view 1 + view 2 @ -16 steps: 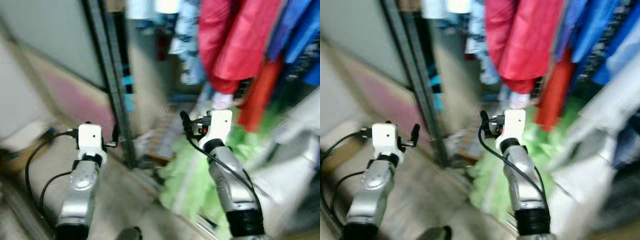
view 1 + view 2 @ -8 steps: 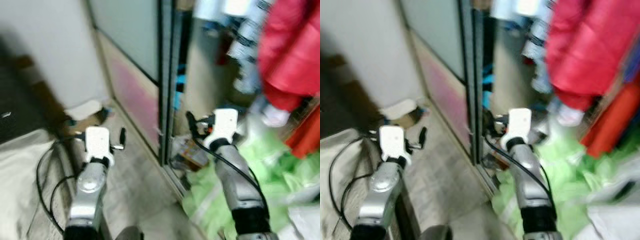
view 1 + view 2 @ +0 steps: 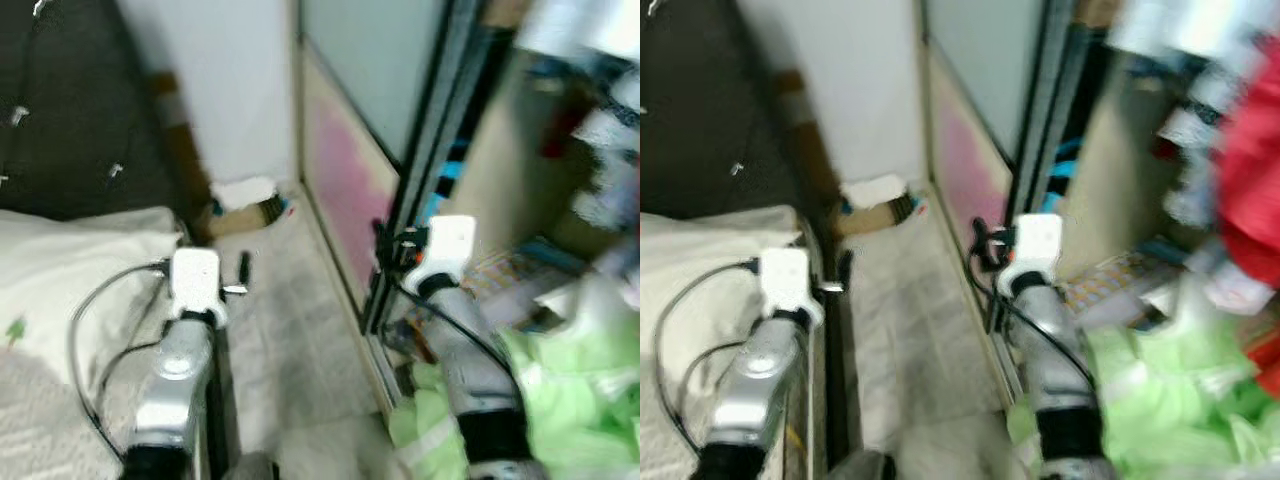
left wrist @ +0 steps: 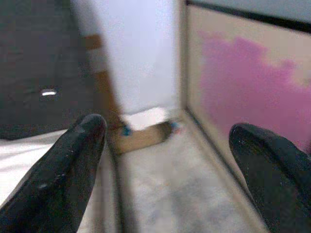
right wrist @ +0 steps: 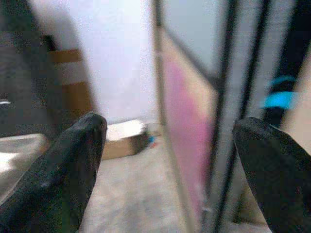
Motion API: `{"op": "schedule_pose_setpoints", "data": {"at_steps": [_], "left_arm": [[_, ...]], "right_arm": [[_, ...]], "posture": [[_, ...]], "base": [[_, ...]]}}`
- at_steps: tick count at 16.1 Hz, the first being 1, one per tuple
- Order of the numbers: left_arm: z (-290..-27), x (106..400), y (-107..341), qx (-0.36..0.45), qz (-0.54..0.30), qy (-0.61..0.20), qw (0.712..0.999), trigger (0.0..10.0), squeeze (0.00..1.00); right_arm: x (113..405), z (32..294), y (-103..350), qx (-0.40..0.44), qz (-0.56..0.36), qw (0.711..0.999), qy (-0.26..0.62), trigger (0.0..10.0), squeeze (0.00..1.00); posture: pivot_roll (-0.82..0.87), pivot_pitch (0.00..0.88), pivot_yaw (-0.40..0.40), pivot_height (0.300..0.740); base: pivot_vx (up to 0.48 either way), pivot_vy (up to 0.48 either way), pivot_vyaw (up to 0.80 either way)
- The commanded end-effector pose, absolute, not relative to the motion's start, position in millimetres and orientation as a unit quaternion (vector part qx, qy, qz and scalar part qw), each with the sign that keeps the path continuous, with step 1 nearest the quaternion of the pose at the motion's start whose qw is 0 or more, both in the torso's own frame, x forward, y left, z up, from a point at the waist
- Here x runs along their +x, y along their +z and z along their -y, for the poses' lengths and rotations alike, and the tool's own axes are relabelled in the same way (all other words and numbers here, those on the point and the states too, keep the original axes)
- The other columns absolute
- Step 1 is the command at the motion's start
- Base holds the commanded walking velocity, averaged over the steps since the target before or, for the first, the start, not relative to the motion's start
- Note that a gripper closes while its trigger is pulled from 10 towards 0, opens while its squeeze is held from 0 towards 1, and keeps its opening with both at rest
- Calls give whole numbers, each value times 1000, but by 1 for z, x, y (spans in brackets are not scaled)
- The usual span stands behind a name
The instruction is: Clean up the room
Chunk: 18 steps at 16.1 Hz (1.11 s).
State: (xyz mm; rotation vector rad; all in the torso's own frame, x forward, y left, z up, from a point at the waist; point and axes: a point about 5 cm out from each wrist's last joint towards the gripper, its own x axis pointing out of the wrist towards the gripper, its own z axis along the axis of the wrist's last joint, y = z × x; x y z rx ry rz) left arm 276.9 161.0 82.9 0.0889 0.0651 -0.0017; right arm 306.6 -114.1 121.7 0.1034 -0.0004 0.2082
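You see a blurred view of a narrow strip of pale floor (image 3: 290,300) between a bed and a sliding closet door (image 3: 345,180), whose panel has a grey upper part and a beige lower part with a soft pink stain. The bright green clothes (image 3: 560,390) lie in a crumpled, soft heap on the closet floor, at your right side, just beside the right arm; the heap has no clear long axis. A small cardboard box (image 3: 240,205) with a white top stands against the white wall at the far end of the floor. The bed cover (image 3: 70,270) looks cream and soft. Your left gripper (image 4: 165,145) and right gripper (image 5: 165,145) both have the fingers wide apart, holding nothing, raised in the air.
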Motion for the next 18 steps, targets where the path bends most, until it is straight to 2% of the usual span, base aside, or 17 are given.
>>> {"op": "schedule_pose_setpoints", "data": {"at_steps": [1,18], "left_arm": [[-156,278,85,44,-28,-7,999,10000,0],[-150,281,85,48,-29,-14,998,10000,0]], "right_arm": [[308,121,123,42,5,994,97,10000,0],[311,119,127,31,15,994,108,10000,0]], "posture": [[75,0,-11,740],[68,0,-15,740]], "base": [[0,0,800],[0,0,800]]}}
